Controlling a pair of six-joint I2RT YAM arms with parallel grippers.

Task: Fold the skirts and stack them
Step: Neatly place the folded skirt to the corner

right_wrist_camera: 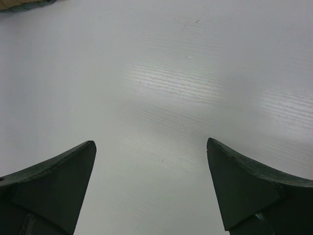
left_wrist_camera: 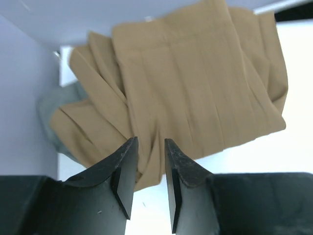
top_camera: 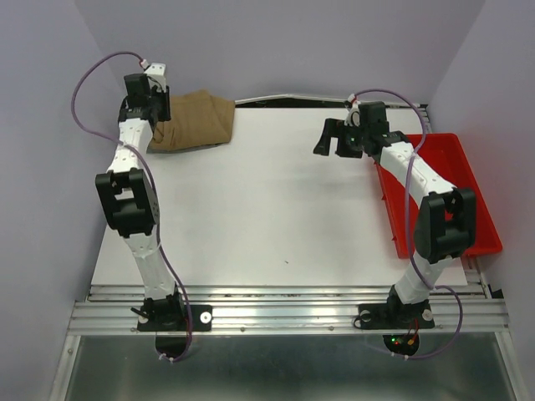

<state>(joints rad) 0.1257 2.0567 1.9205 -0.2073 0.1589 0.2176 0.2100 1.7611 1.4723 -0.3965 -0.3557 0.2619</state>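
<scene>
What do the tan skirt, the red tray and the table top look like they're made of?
Tan skirt: soft woven cloth, matte; it holds pleats and folds. Red tray: probably moulded plastic, smooth, slightly glossy, with a rigid raised rim. Table top: white matte sheet with fine parallel ribbing, possibly corrugated plastic board.

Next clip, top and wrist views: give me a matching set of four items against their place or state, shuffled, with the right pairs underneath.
Items
1. tan skirt
2. red tray
3. left end effector
4. right end effector

Place or state
A. jaws spread wide above bare table
B. lying at the far left corner
C. along the right side
D. jaws a narrow gap apart, right over the skirt

Pairs: 1-B, 2-C, 3-D, 4-A
</scene>
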